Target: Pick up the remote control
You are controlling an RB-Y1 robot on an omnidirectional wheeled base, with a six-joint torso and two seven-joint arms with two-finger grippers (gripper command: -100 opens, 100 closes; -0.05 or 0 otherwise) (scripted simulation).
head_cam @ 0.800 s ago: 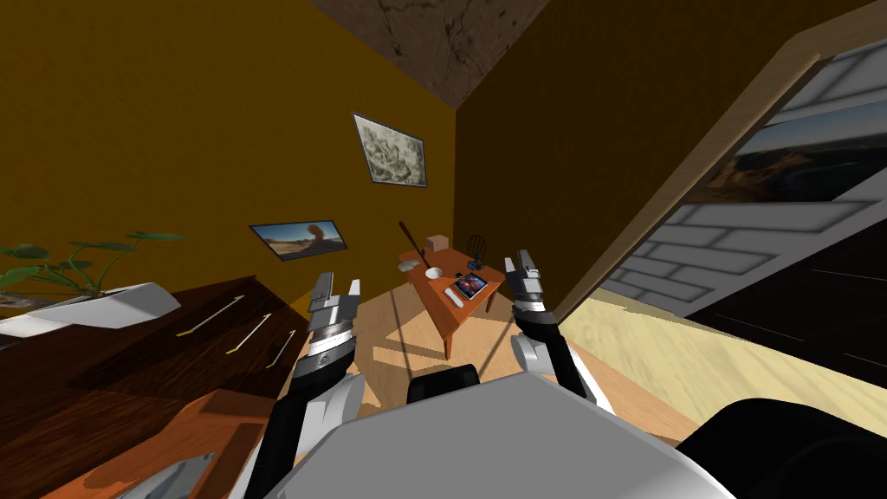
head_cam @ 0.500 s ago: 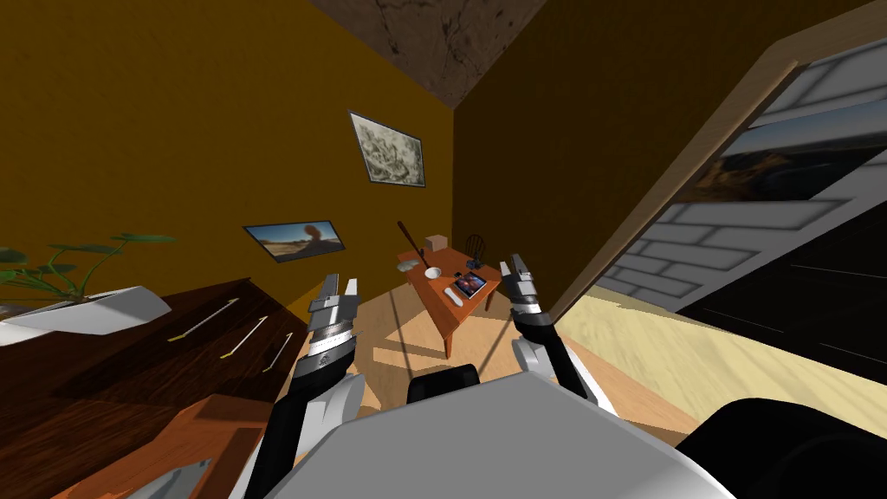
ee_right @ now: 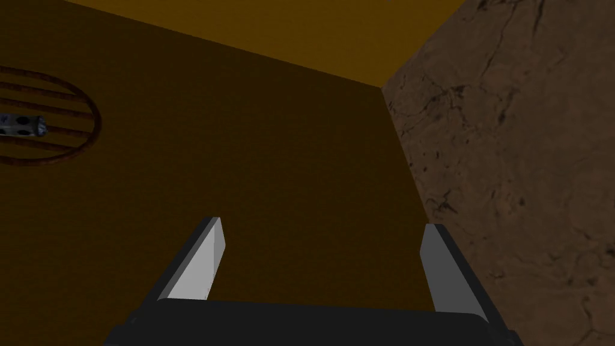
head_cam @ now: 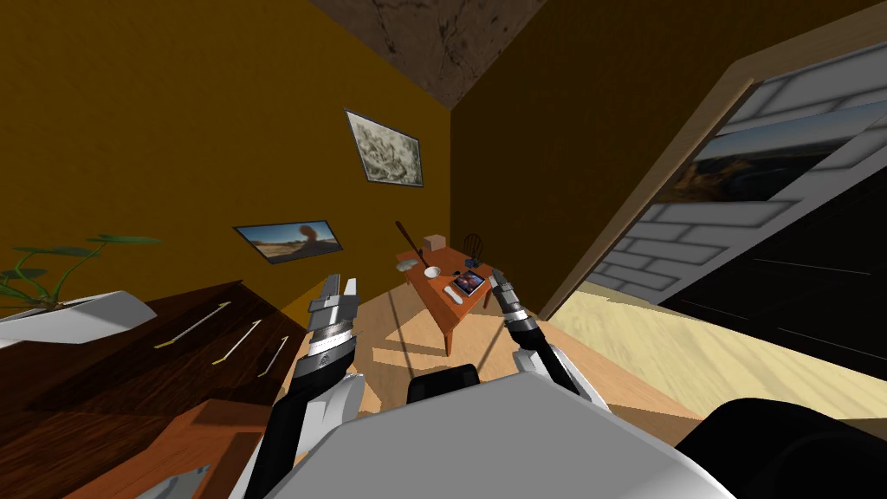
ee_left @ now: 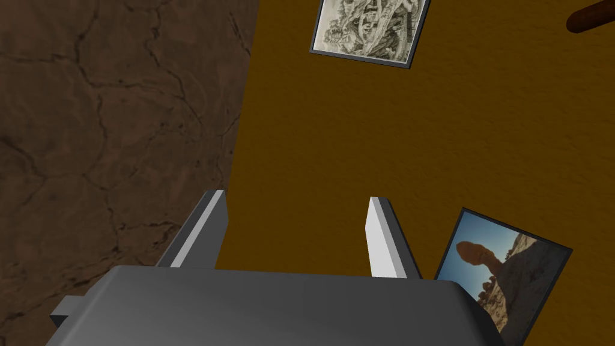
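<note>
Bowl (head_cam: 432,273): on table (head_cam: 443,319), contents unclear.
Remote (head_cam: 453,295): centre frame, lying flat, axis upper-left to lower-right.
Left gripper (ee_left: 296,196), right gripper (ee_right: 323,223): fingers apart, empty.

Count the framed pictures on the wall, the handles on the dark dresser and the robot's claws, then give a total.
Framed pictures: 2, the grey sketch and the rock landscape
Dresser handles: 3
Claws: 2, the left claw and the right claw, both open
Total: 7

Matt wooden table (head_cam: 440,310), dark grained-wood dresser (head_cam: 104,372)
</note>
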